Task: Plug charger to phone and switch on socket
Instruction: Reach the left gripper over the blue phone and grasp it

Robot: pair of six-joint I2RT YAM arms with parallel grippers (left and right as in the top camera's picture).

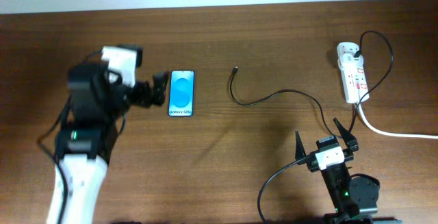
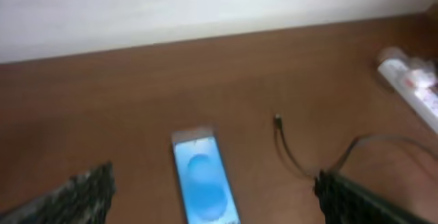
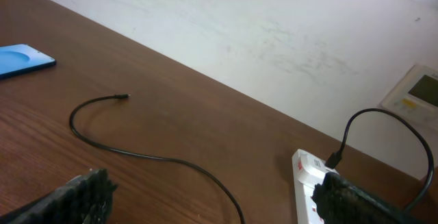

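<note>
The phone [image 1: 181,93] lies flat on the table left of centre, blue screen up; it also shows in the left wrist view [image 2: 204,183] and at the left edge of the right wrist view [image 3: 20,59]. My left gripper [image 1: 160,87] is open, just left of the phone, empty. The charger cable [image 1: 274,95] runs from its free plug tip [image 1: 235,68] in a curve to the socket [image 1: 352,73] at the far right. The cable shows in the right wrist view [image 3: 137,152], as does the socket [image 3: 308,190]. My right gripper [image 1: 325,142] is open and empty at the front right.
The socket's thick white cord [image 1: 390,131] runs off the right edge. A pale wall [image 3: 274,32] borders the table's far side. The right arm's black cable [image 1: 274,179] loops near its base.
</note>
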